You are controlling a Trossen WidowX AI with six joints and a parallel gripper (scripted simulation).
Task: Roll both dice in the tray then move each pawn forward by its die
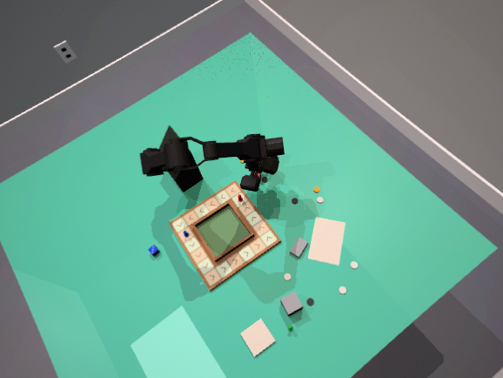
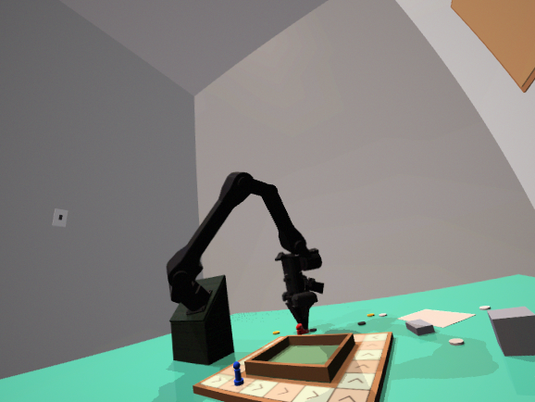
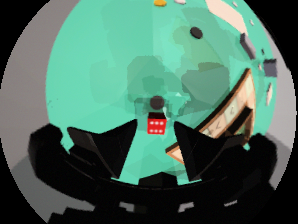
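The red die (image 1: 259, 175) (image 3: 157, 126) lies on the green table just off the board's top corner; the face toward the wrist camera shows two rows of three pips. My gripper (image 1: 260, 174) (image 2: 304, 326) (image 3: 156, 123) points down, low over the die, open, with a fingertip either side of it and visible gaps. The blue die (image 1: 153, 250) lies left of the board (image 1: 224, 282). The red pawn (image 1: 240, 199) stands near the top corner; the blue pawn (image 1: 186, 234) (image 2: 238, 374) stands near the left corner. The tray (image 1: 224, 231) (image 2: 288, 370) is empty.
A black disc (image 1: 264, 179) (image 3: 157, 102) lies close beside the red die. An orange disc (image 1: 242, 161) (image 2: 276, 332) is near the arm. Grey blocks (image 1: 298, 247) (image 1: 291, 303), pale sheets (image 1: 327, 240) (image 1: 258, 337), a green pawn (image 1: 291, 327) and other discs lie beyond the board.
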